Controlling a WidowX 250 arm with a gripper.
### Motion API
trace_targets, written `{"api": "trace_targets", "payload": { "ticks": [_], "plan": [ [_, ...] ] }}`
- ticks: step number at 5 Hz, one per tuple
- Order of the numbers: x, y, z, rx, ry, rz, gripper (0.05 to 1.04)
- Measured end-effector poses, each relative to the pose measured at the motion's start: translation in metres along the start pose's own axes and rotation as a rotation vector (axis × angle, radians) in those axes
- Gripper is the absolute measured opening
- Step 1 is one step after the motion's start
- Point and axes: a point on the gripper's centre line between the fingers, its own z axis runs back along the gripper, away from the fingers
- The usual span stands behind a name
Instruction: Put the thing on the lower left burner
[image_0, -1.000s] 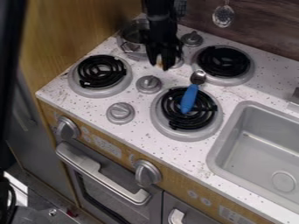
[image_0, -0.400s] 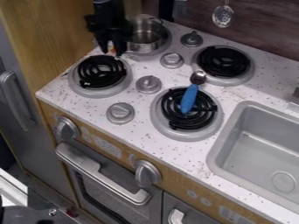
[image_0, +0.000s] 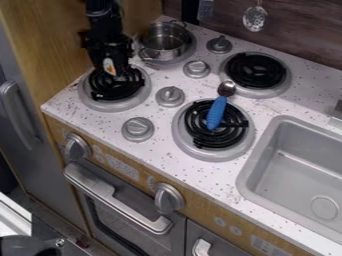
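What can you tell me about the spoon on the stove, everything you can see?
The spoon has a blue handle, plastic by its look, and a shiny, metallic-looking bowl. It lies with its handle over the black coil of the front burner nearer the sink. Its bowl points toward the burner behind; whether it touches that one's rim, I can't tell.

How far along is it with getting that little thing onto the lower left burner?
Picking up looks done: a small orange-and-white thing sits in the hand. Placing seems to be in progress, with the hand low over the lower left burner. Setting it down, letting go and moving clear appear left.
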Motion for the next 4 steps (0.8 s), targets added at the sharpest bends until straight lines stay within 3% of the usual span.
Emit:
{"api": "trace_targets", "payload": {
  "ticks": [1, 2, 3, 4],
  "plan": [
    [0.001, 0.000, -0.007, -0.006, 0.021, 0.003, 1.004],
    [0.003, -0.005, -0.007, -0.010, 0.021, -0.010, 0.999],
    [0.002, -0.013, 0.005, -0.009, 0.005, -0.028, 0.999],
    [-0.002, -0.037, 0.037, 0.012, -0.046, -0.090, 0.999]
  ]
}}
